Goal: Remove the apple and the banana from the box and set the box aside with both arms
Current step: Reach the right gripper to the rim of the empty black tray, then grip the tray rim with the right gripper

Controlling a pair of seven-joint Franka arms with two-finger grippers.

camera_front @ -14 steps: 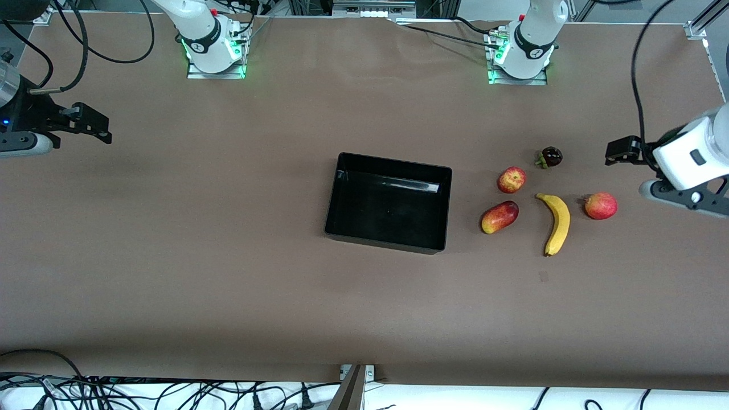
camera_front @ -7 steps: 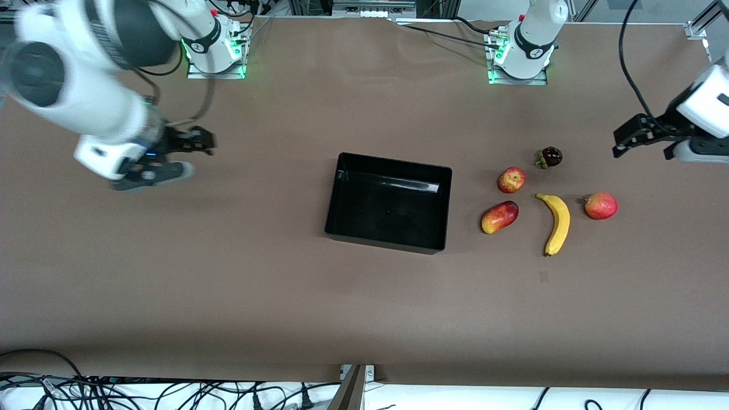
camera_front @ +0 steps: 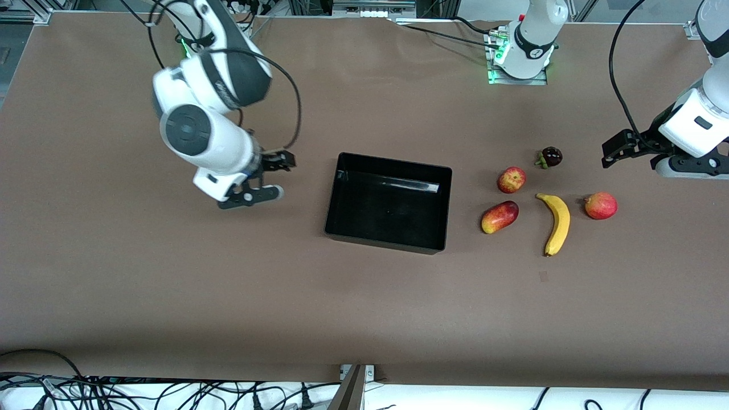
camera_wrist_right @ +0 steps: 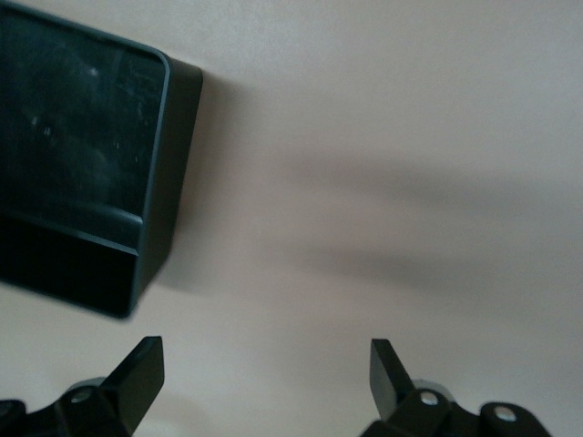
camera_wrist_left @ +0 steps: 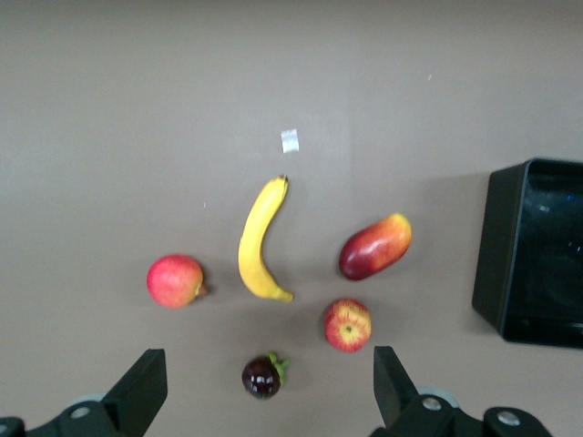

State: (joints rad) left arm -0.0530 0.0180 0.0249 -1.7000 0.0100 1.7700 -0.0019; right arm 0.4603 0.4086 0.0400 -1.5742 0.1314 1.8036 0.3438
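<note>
The black box (camera_front: 393, 165) sits mid-table. The yellow banana (camera_front: 557, 223) and the red-and-yellow apple (camera_front: 511, 179) lie beside it toward the left arm's end. My right gripper (camera_front: 286, 160) is open and empty over bare table beside the box, on the right arm's end. Its wrist view shows the box's corner (camera_wrist_right: 165, 164) past the open gripper (camera_wrist_right: 266, 353). My left gripper (camera_front: 610, 152) is open and empty over the table beside the fruits. Its wrist view (camera_wrist_left: 269, 369) shows the banana (camera_wrist_left: 260, 238), the apple (camera_wrist_left: 347, 324) and the box (camera_wrist_left: 499, 255).
A red-yellow mango (camera_front: 499, 217), a round red fruit (camera_front: 601, 205) and a dark mangosteen (camera_front: 551, 156) lie around the banana. A small paper scrap (camera_front: 543, 277) lies nearer the front camera. Cables run along the table's front edge.
My right arm has swung from the right arm's end of the table to just beside the box. My left gripper stayed about where it was. The fruits and box have not moved.
</note>
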